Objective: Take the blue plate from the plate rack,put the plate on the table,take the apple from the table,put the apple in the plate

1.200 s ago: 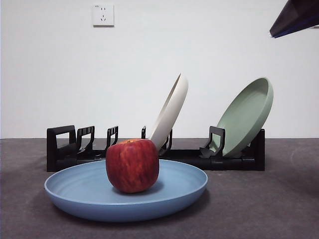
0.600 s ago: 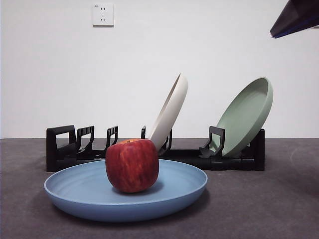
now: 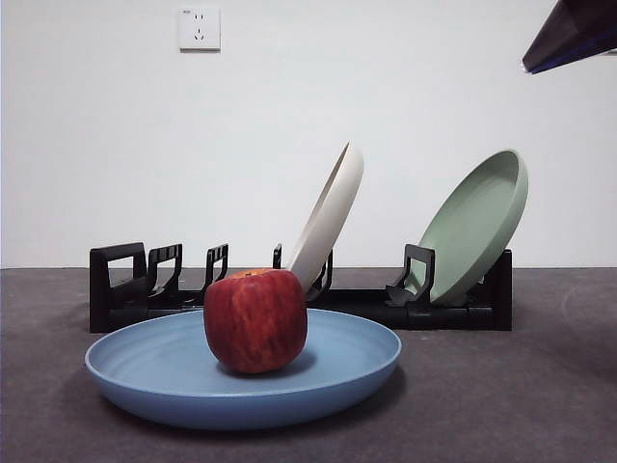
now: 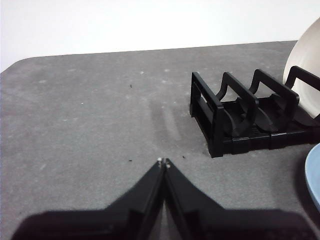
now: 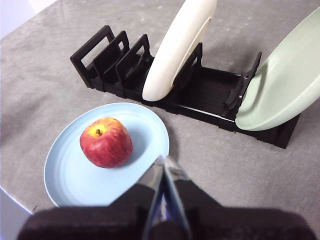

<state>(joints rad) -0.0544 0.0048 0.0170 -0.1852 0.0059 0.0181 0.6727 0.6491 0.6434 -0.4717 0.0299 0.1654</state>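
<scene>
The blue plate (image 3: 145,371) (image 5: 70,180) lies flat on the table (image 3: 501,395) in front of the plate rack (image 3: 120,285) (image 5: 200,95) (image 4: 235,120). Inside it sits the dark red apple (image 3: 255,320) (image 5: 106,142), stem up. High up, to the right of the plate, my right gripper (image 5: 164,159) is shut and holds nothing; in the front view it shows only as a dark tip (image 3: 574,34) at the top right corner. Off past the rack's empty end, my left gripper (image 4: 163,161) hangs shut over bare table. A sliver of the blue plate (image 4: 314,175) shows at that view's edge.
A cream-white plate (image 3: 331,217) (image 5: 180,45) leans in the rack's middle slots. A sage-green plate (image 3: 477,227) (image 5: 285,85) leans at the rack's right end. The rack's left holders stand empty. A wall socket (image 3: 200,29) is on the white wall behind.
</scene>
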